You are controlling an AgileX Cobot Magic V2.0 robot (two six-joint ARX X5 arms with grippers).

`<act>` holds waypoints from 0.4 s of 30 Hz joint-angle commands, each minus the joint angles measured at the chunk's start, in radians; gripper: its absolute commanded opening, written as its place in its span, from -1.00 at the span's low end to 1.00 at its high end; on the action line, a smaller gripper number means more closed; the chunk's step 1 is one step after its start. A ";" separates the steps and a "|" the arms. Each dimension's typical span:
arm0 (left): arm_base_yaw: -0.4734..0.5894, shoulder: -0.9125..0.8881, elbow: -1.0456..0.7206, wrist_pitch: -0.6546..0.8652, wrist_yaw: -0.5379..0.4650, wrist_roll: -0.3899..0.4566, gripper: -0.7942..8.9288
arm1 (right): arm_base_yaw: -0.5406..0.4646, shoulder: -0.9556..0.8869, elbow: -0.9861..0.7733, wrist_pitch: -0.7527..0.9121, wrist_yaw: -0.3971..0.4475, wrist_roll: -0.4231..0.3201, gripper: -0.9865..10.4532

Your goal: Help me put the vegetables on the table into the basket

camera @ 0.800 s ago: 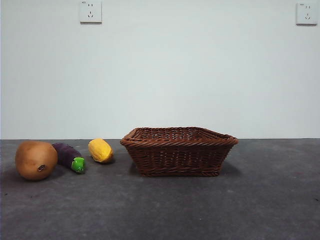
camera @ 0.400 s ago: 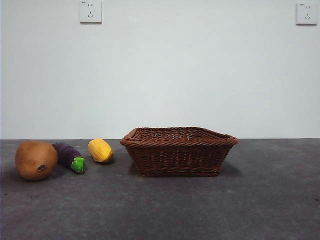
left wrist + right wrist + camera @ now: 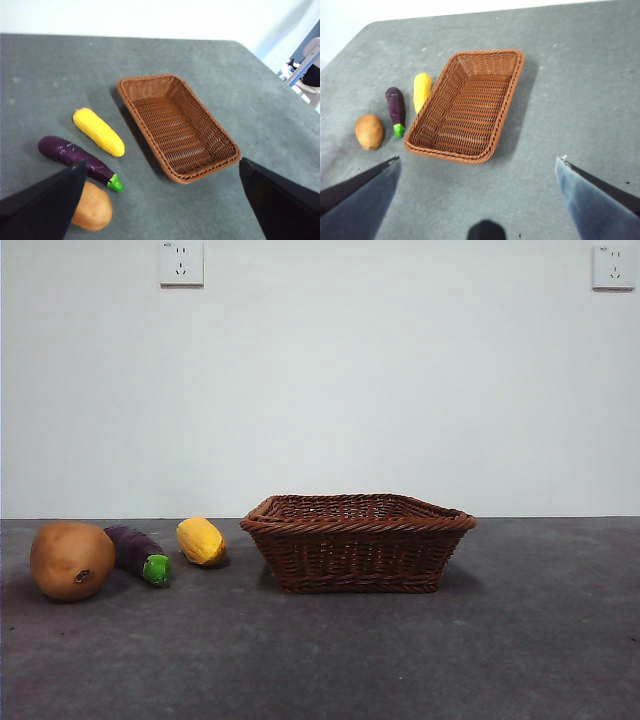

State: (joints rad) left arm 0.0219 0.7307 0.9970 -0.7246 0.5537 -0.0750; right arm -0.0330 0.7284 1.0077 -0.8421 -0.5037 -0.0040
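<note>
I'm looking at the start of the job: nothing's in the basket yet, its woven floor is showing bare in both wrist views. All three veg are lying on the bench in a row to one side of it. The potato is furthest out, the eggplant is next w/ its green cap pointing toward the front cam, and the yellow corn piece is sitting nearest the basket, just beside its long wall but not touching.

Both arms are hanging high, out of the front view. I'm seeing the left hand w/ jaws spread wide, gripping nothing, hovering above the veg side; one jaw is overlapping the potato in its cam, but that's only line of sight, it's well above. The right hand is also wide open and empty, sitting over the bench on the basket's far side from the veg.

Given that layout, I'm judging the left arm is the one to work: veg are on its side, basket's w/in reach. Corn first prob makes sense, shortest carry. Potato's round, so I'm expecting it could roll if nudged off-centre; eggplant's lying close to it, so approach needs care.
</note>
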 commanded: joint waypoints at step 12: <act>-0.003 0.035 0.002 0.015 0.004 0.005 0.54 | 0.137 0.584 0.336 0.032 -0.006 0.010 0.33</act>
State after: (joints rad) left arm 0.0219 0.7658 0.9970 -0.7181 0.5537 -0.0753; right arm 0.1024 1.2995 1.3415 -0.8143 -0.5121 0.0029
